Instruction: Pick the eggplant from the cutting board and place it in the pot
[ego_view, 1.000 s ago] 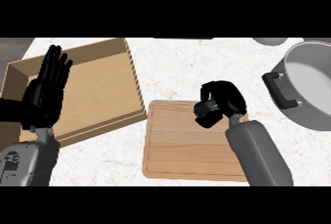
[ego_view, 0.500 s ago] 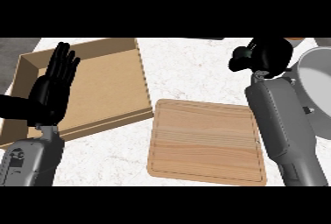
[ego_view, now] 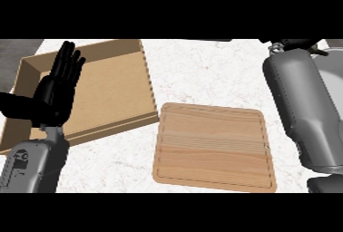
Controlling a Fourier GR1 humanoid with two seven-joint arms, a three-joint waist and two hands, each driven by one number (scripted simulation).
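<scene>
Left side of the counter: the left hand (ego_view: 52,97) is raised over the box (ego_view: 114,90), palm facing the view.
Left fingers: straight and close together, pointing to the far edge, holding nothing.
Left forearm (ego_view: 30,165): grey, coming up from the lower left corner, in front of the box's near wall.
Right forearm (ego_view: 301,104): a long grey shape along the right edge, stretched from the lower right to the far right corner.
Right hand (ego_view: 298,44): only a dark sliver shows at the top edge; whether it holds anything cannot be told.
Eggplant: hidden in this view; where it is cannot be told.
Pot (ego_view: 335,68): a pale grey patch at the far right, mostly hidden behind the right forearm.
Cutting board (ego_view: 214,147): lies flat on the counter (ego_view: 201,72), its whole wooden face showing; its right edge lies just beside the right forearm.
Edges: the board's far left corner is near the box's near right corner, with a thin strip of counter between them.
Open room: a broad stretch of white speckled counter lies beyond the board, between the box and the right forearm; a narrower band runs in front of the box, left of the board.
</scene>
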